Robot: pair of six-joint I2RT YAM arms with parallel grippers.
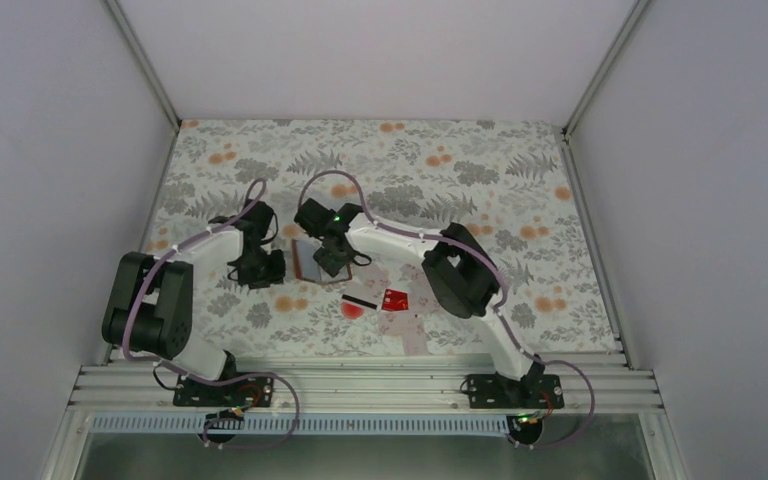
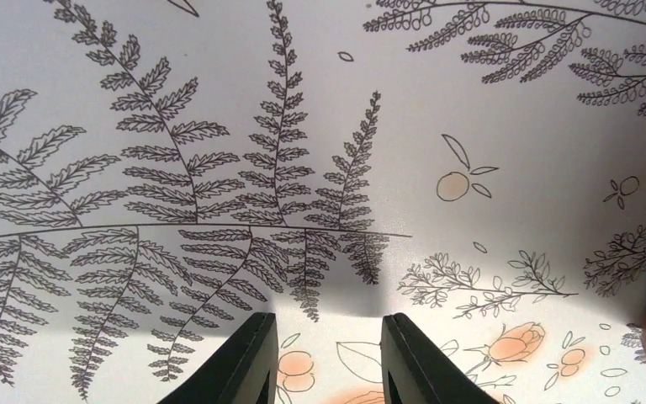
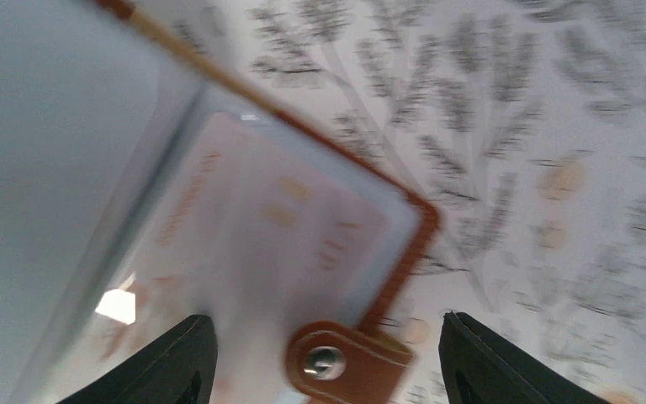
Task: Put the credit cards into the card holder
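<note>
Hovering my right tool (image 3: pixel 326 324) low over the card holder (image 3: pixel 416 231), jaws spread wide and gripping nothing. The snap tab (image 3: pixel 345 362) sits between the fingers, untouched as far as the blur lets me tell. The holder lies open under this tool, with one pale card (image 3: pixel 277 210) showing through a clear sleeve.

My left tool (image 2: pixel 328 318) hangs just beside the holder, jaws partly parted and empty, with only patterned tabletop (image 2: pixel 513 101) between them.

Loose credit cards: a pale striped card (image 1: pixel 358 299) and a red card (image 1: pixel 395 298), flat on the tabletop, just beside each other, near my right tool on its base side.

Handling, my judgement:
- Cards are light, stiff and slick, and lie flush, so there is no edge to pinch from above. Best to tip or slide one up, then take it by a short end.
- The holder is soft and floppy, and its sleeves look thin and likely to buckle. Pin the leather edge with the left tool, not the sleeve.
- The tab is a firm spot to grab.
</note>
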